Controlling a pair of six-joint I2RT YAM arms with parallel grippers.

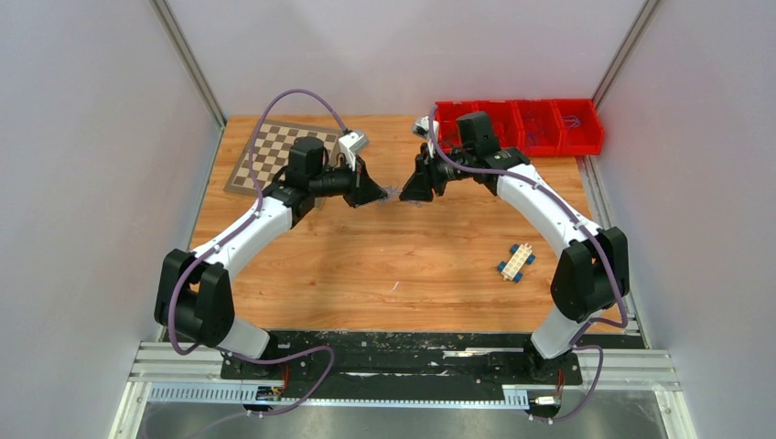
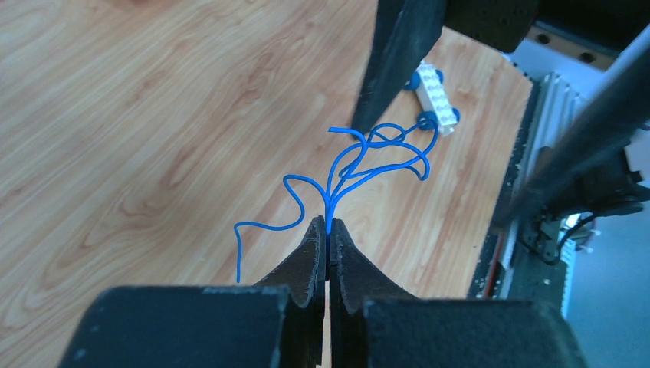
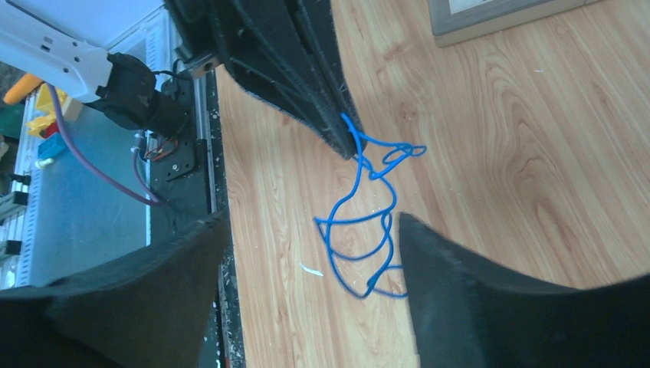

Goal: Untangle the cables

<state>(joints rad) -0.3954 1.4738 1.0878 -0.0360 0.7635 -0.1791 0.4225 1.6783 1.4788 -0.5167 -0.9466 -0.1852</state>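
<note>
A thin blue cable [image 2: 331,201] loops into a small tangle well above the wooden table [image 1: 366,265], between my two grippers [image 1: 393,194]. My left gripper [image 2: 329,226] is shut on a bunch of its strands, and one loose end trails off to the left. In the right wrist view the same tangle [image 3: 349,221] hangs from the left gripper's tips [image 3: 346,146]. My right gripper [image 3: 313,221] is open, its fingers either side of the lower loops, the right finger [image 3: 460,284] touching or covering part of them. No red or dark brown cables show near the grippers.
A row of red bins [image 1: 522,123] stands at the back right. A chessboard [image 1: 270,151] lies at the back left. A white and blue toy brick piece [image 1: 517,262] lies on the table's right side and also shows in the left wrist view [image 2: 433,92].
</note>
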